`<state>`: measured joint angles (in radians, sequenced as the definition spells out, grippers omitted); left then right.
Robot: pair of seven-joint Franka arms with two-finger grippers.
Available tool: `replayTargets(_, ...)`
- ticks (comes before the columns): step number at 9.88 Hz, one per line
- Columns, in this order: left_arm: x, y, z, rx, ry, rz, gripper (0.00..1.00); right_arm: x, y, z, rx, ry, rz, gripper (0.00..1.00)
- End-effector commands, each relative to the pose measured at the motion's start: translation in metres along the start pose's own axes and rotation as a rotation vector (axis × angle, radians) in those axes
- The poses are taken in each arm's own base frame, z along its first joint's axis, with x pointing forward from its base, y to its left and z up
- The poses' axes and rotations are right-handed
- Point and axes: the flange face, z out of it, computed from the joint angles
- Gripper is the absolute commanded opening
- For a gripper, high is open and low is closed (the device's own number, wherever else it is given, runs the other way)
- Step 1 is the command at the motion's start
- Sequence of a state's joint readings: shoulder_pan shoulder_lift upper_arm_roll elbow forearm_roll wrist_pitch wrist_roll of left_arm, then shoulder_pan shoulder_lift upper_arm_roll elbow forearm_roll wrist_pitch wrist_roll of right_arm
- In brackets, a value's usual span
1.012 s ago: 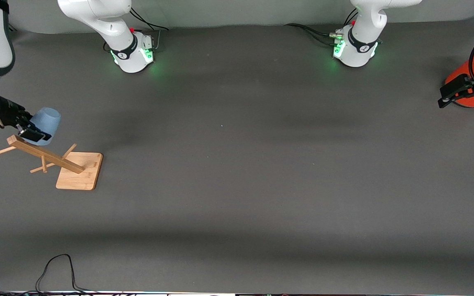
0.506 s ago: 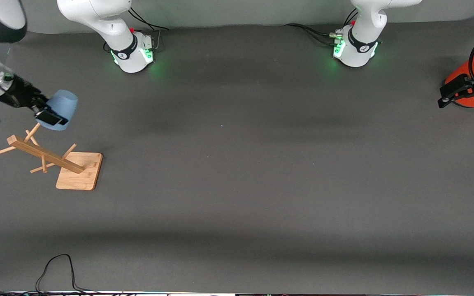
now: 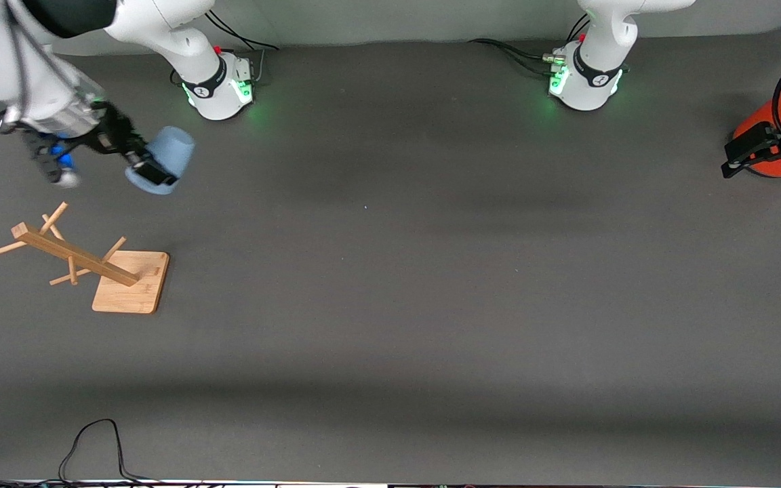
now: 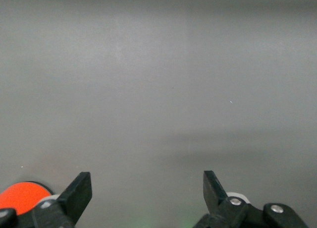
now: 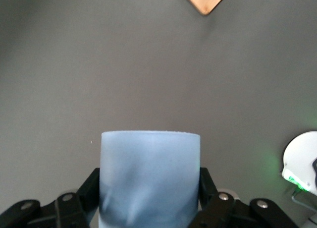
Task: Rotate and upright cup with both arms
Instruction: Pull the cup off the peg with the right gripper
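Pale-blue cup (image 3: 162,168) has left the wooden rack (image 3: 78,261); my right end effector (image 3: 143,167), clamped on it, now carries it tilted above the worktop (image 3: 431,271). Left end effector (image 3: 767,152) waits wide open by the orange can (image 3: 763,129).

The cup (image 5: 149,176) is pale-blue plastic, matt and smooth. The counter (image 3: 431,285) is dark grey, matt and even. The rack (image 3: 78,261) is light, unpainted wood. The arm shells (image 3: 180,37) are glossy white plastic; the fingers (image 5: 207,188) are matt black.
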<state>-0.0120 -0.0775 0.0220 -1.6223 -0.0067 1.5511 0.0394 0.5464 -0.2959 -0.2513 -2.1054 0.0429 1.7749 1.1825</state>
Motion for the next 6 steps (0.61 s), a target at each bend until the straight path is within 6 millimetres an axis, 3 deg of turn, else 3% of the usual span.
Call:
replayTargets(1, -0.003, 0.001, -0.006, -0.008, -0.006, 0.000, 1.00, -0.062, -0.050, 0.025, -0.005, 0.022, 0.071, 0.51)
replayTargets(6, -0.004, 0.000, -0.006, -0.006, -0.008, -0.003, 1.00, -0.198, -0.185, 0.106, -0.015, 0.123, 0.406, 0.50)
